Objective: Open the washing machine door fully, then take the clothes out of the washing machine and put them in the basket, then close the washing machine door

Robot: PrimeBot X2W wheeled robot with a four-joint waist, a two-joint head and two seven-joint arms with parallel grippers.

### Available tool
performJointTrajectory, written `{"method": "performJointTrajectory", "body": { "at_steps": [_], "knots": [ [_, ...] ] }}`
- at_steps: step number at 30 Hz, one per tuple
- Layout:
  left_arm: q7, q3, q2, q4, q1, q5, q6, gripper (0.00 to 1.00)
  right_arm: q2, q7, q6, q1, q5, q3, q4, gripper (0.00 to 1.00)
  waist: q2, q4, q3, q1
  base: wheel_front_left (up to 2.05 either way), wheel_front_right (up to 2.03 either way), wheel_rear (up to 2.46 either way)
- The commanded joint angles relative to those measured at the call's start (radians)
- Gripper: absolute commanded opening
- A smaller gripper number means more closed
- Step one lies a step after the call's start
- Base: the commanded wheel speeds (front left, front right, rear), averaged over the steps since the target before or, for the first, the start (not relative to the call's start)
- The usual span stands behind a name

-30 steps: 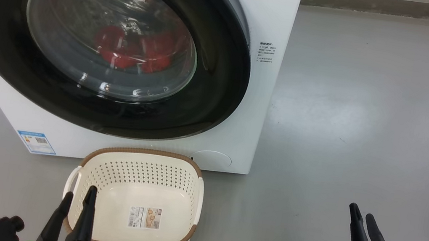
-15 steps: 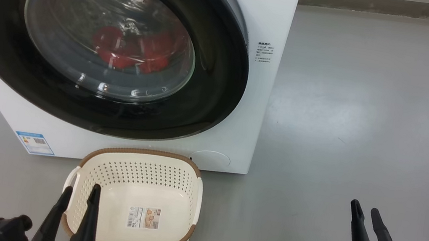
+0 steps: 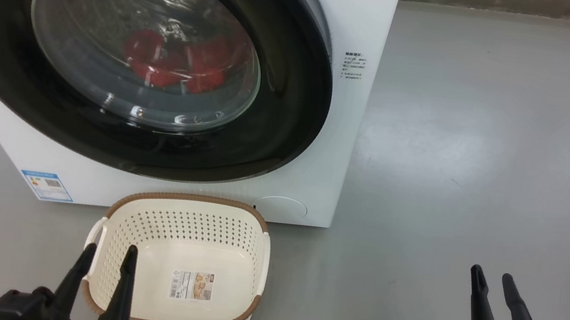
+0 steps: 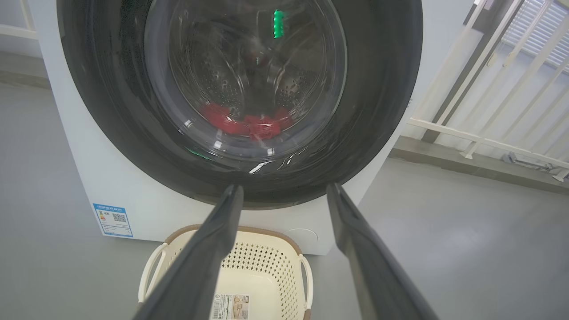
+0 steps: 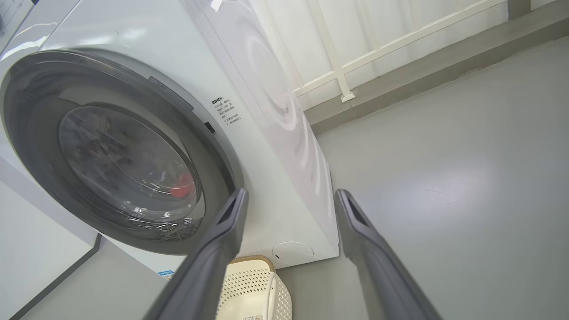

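Head view, washing machine door [image 3: 279,125]: shut.
clothes [image 3: 174,67]: inside, not removed.
basket [image 3: 178,229]: empty.
left hand [image 3: 111,247], right hand [image 3: 491,272]: spread, empty.
Remaining: every step.

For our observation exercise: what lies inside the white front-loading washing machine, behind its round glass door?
Bright red fabric clothes lie low in the perforated steel drum, seen through the closed black-ringed glass door. Reflections hide how many garments.

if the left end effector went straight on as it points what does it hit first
Probably the lower black ring of the washing machine door, passing over the basket; depth is unclear.
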Motion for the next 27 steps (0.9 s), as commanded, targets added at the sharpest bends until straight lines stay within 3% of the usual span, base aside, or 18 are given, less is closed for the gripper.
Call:
{"method": "performJointTrajectory", "body": {
  "at_steps": [1,23,27],
  "knots": [
    [-0.020,0.024,0.012,-0.031,-0.009,0.044,0.011,1.00,-0.020,-0.021,-0.001,-0.003,-0.032,0.011,-0.034,1.00,0.0000,0.000,0.001,0.0000,0.00,0.00,0.00],
    [-0.082,0.046,0.015,-0.047,0.001,0.263,0.018,1.00,-0.031,-0.083,-0.001,0.038,-0.204,-0.019,-0.044,1.00,0.0000,0.005,0.006,-0.0001,0.00,0.00,0.00],
    [-0.083,0.053,0.015,-0.040,0.002,0.262,0.015,1.00,-0.030,-0.084,-0.001,0.036,-0.206,-0.020,-0.042,1.00,0.0000,0.004,0.007,-0.0001,0.00,0.00,0.00]
  ]
}}
